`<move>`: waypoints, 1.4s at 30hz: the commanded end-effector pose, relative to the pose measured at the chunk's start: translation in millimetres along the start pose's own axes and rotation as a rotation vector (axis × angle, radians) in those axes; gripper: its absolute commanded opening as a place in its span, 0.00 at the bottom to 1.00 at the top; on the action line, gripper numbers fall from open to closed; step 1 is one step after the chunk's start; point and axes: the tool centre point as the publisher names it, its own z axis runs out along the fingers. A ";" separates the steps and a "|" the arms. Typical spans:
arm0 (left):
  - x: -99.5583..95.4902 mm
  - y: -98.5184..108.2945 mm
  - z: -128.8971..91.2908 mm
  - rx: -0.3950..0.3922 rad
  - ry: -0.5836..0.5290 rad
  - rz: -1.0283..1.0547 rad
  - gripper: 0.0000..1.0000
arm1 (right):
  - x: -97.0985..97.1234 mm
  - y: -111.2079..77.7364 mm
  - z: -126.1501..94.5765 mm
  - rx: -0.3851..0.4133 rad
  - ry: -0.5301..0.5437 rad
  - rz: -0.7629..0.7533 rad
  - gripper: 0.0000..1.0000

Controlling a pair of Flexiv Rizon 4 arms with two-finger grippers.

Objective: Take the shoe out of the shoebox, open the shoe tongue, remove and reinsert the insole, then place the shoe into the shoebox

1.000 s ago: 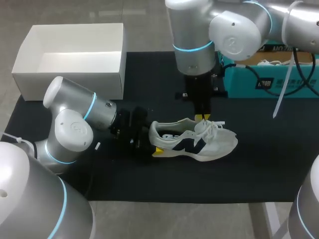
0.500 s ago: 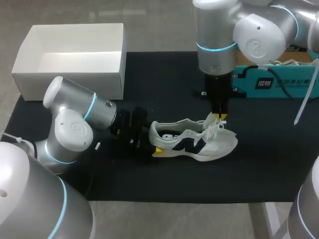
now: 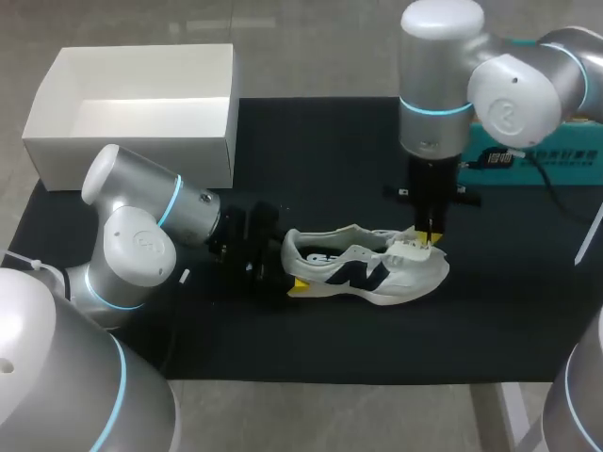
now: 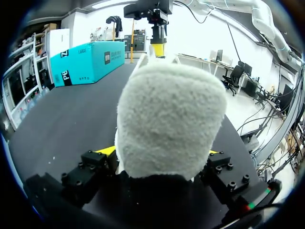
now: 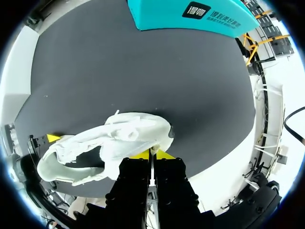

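1. The shoe [image 3: 363, 273] stands upright on the mat [image 3: 330, 160].
2. The left gripper [image 4: 159, 151] clamps its heel.
3. The right gripper [image 5: 152, 154], over the toe end, is clenched on the tip of the shoe's tongue.

Open mat [image 3: 311, 169] separates the shoe [image 3: 367, 268] from the white shoebox [image 3: 132, 141]; a teal box [image 3: 556, 158] crowds the far-right corner
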 end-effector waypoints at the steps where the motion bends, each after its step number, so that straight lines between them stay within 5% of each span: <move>1: -2.1 3.7 0.2 -0.004 0.002 0.000 0.00 | -1.1 2.2 15.2 0.002 0.031 0.004 0.00; 14: -2.1 3.7 0.2 -0.004 0.002 0.000 0.00 | 1.3 4.0 38.8 -0.024 0.082 0.040 0.00; 19: -2.1 3.7 0.2 -0.004 0.002 0.000 0.00 | 1.3 2.9 43.4 -0.017 0.090 0.044 0.42; 20: -2.1 3.7 0.2 -0.004 0.002 0.000 0.00 | 0.5 3.2 42.4 -0.019 0.089 0.049 0.59; 21: -2.1 3.7 0.2 -0.004 0.002 0.000 0.00 | -0.4 3.3 39.2 -0.023 0.088 0.051 0.90; 22: -2.1 3.7 0.2 -0.004 0.002 0.000 0.00 | -1.2 3.1 35.5 -0.031 0.086 0.055 1.00; 38: -2.1 3.7 0.2 -0.004 0.002 0.000 0.00 | -6.6 -3.0 -32.2 -0.202 0.084 -0.053 1.00; 42: -2.1 3.7 0.2 -0.004 0.002 0.000 0.00 | -2.7 -5.9 -48.0 -0.262 0.156 -0.169 1.00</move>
